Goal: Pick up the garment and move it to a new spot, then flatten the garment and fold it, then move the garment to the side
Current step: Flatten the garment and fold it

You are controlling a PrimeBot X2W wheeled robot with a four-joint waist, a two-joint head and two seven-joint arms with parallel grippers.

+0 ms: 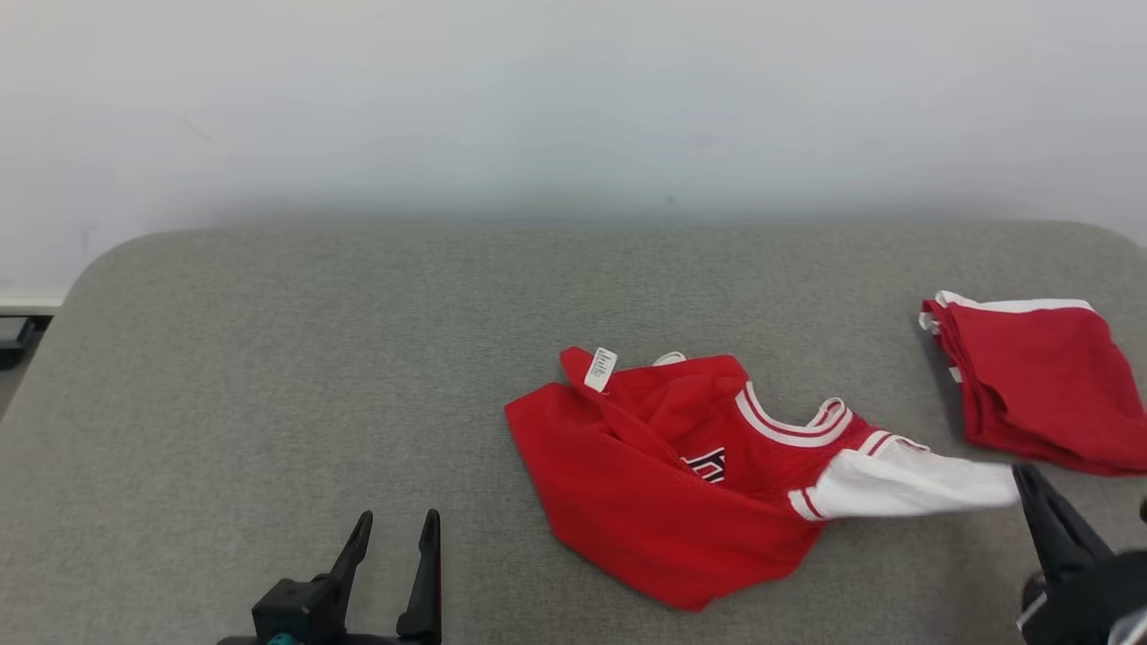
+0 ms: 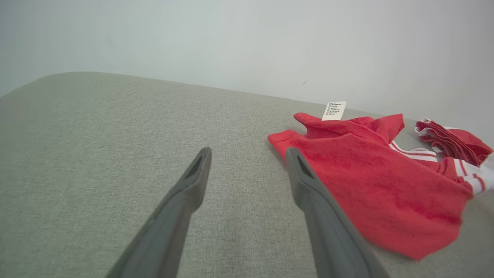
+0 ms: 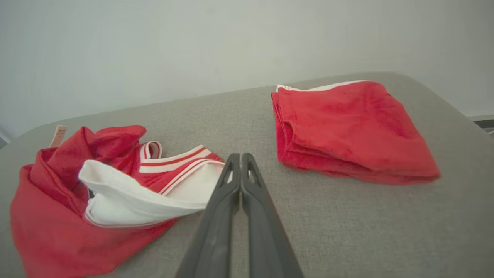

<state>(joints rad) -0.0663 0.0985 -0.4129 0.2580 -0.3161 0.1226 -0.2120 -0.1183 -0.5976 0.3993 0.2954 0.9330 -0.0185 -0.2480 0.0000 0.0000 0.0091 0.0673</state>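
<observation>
left claw (image 1: pixel 398 517) released, above grey fabric tabletop (image 1: pixel 269 358) | crumpled red-and-white knit jersey (image 1: pixel 663 466) between the claws, just right of left claw | right claw (image 1: pixel 1021 473) clenched on its white sleeve (image 1: pixel 905 484) | folded red cloth stack (image 1: pixel 1039 385) just beyond right claw

Soft, even, fairly bright light. The garment (image 1: pixel 645 484) throws a faint shadow on the desk (image 1: pixel 269 358) at its 5 o'clock side, and the folded red pile (image 1: pixel 1039 385) at 9 o'clock. The wall (image 1: pixel 538 107) dims near its base. Wrist views bow the desk's rim. The left end effector's fingers (image 2: pixel 320 216) look soft.
</observation>
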